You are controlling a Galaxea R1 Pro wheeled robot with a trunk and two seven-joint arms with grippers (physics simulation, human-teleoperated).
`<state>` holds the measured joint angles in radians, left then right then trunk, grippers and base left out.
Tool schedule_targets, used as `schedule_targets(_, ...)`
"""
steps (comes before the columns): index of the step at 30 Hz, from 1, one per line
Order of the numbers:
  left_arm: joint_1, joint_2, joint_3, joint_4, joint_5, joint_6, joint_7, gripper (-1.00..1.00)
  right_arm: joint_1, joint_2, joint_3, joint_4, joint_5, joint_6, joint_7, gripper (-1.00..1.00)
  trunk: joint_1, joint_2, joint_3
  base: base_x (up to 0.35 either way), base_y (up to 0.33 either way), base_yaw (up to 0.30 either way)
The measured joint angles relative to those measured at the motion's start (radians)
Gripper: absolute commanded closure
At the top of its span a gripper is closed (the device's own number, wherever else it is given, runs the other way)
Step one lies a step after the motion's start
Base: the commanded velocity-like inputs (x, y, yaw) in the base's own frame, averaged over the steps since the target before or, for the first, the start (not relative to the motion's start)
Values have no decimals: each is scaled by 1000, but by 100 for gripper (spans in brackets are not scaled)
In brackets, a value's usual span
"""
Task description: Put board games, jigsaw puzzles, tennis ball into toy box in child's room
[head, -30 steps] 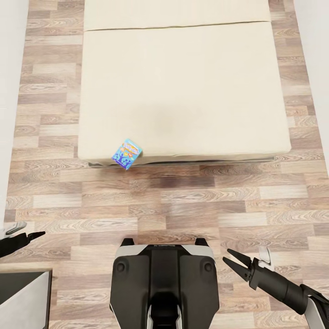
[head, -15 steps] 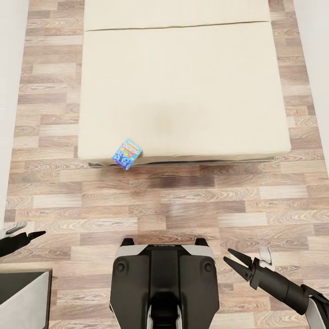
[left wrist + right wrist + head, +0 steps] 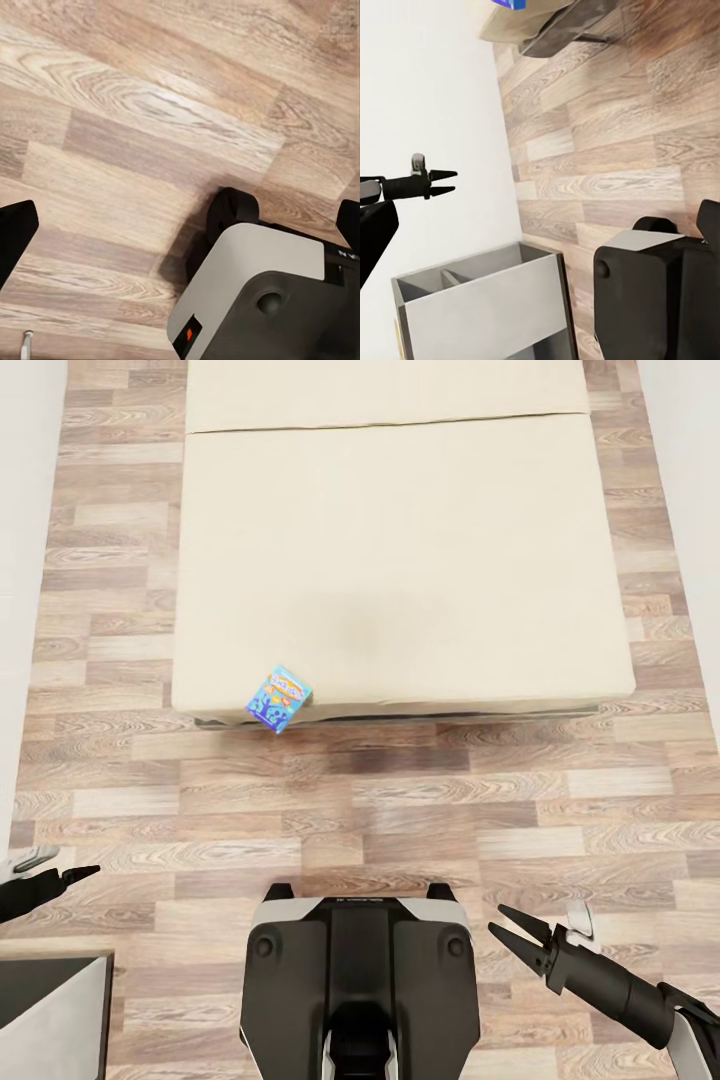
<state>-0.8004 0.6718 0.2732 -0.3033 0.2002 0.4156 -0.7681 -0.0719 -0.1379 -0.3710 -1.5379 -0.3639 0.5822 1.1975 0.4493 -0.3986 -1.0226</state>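
Observation:
A mostly blue board game [image 3: 278,700] lies at the near edge of the bed [image 3: 400,560], overhanging it slightly; a corner of this board game [image 3: 510,4] also shows in the right wrist view. My left gripper [image 3: 85,874] hangs open over the floor at the lower left, far from the game. My right gripper [image 3: 497,921] stands open at the lower right, its two prongs apart and nothing between them. The left wrist view shows the fingers [image 3: 15,232] [image 3: 375,240] spread wide over bare planks. The toy box, the table, the jigsaw puzzles and the tennis ball are out of view.
Wood plank floor [image 3: 400,810] lies between my base [image 3: 355,980] and the bed. A grey open-topped cabinet [image 3: 50,1010] with a divider stands at my left, by the white wall [image 3: 427,90]. White walls flank the bed on both sides.
The whole picture has shifted very slightly, so the camera moved. The board game and both open grippers hold their places.

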Motion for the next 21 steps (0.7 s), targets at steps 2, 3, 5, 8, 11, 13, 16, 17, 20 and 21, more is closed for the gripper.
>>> schedule_targets(2,0,-1,0,0,0,0,0,-100,0,0,0,0,0,0,1,-100,0,0,3,-24,0,0)
schedule_targets(3,0,0,0,0,0,0,0,-100,0,0,0,0,1,0,1,-100,0,0,5,-65,0,0)
schedule_targets(5,0,-1,0,0,0,0,0,-100,0,0,0,1,1,0,1,-100,0,0,8,-80,0,0)
schedule_targets(8,0,0,0,0,0,-1,0,-100,0,0,1,1,2,0,2,-100,0,0,13,-48,0,0)
schedule_targets(11,0,0,0,0,0,0,0,-100,0,0,1,1,3,0,2,-100,0,0,17,-23,0,0)
schedule_targets(13,0,0,1,0,0,-1,0,-100,0,0,2,1,3,0,2,-100,0,0,21,-11,0,0)
schedule_targets(16,0,-1,1,1,0,0,0,-100,0,0,2,1,3,0,2,-100,0,0,26,-5,0,0)
schedule_targets(17,0,-1,1,1,0,-1,0,-100,0,0,2,1,3,0,2,-100,0,0,27,-3,0,0)
schedule_targets(20,0,0,1,0,0,-1,0,-100,0,0,2,1,3,0,2,-100,0,0,32,-2,0,0)
schedule_targets(21,0,0,1,0,0,-1,0,-100,0,0,2,1,3,0,3,-100,0,0,34,-1,0,0)
